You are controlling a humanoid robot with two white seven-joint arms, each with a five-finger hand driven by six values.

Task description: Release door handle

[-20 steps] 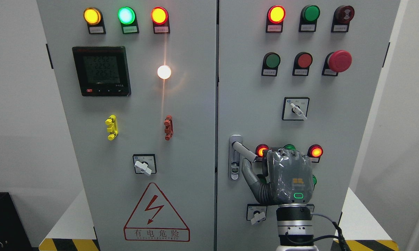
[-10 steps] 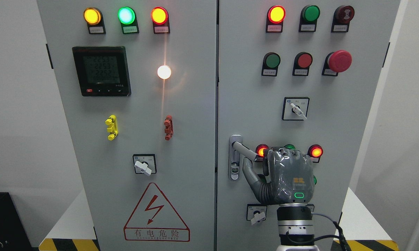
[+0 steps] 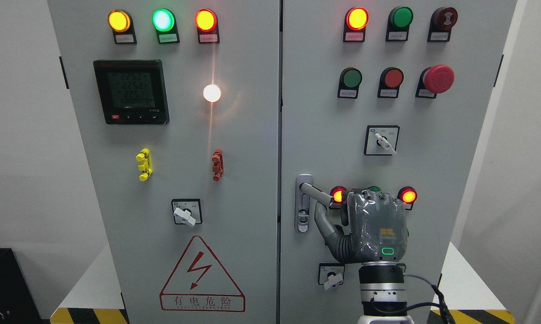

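Observation:
The silver door handle [image 3: 316, 194] sits on the left edge of the right cabinet door [image 3: 324, 135], its lever swung out toward the lower right. My right hand [image 3: 375, 229], grey with a green light on its back, comes up from the bottom edge. Its fingers [image 3: 345, 211] curl at the lever's free end, while the thumb [image 3: 325, 223] stands apart beneath the lever. The back of the hand hides the contact itself. The left arm does not show.
The cabinet front carries lit indicator lamps, a red mushroom button [image 3: 438, 78], rotary switches [image 3: 381, 140] and a meter [image 3: 131, 91]. Two lit red lamps [image 3: 407, 195] flank the hand. A small switch [image 3: 331, 275] sits just left of my wrist.
My right hand has drifted slightly to the right, and the lever's free end has risen a little with it. The meter digits changed.

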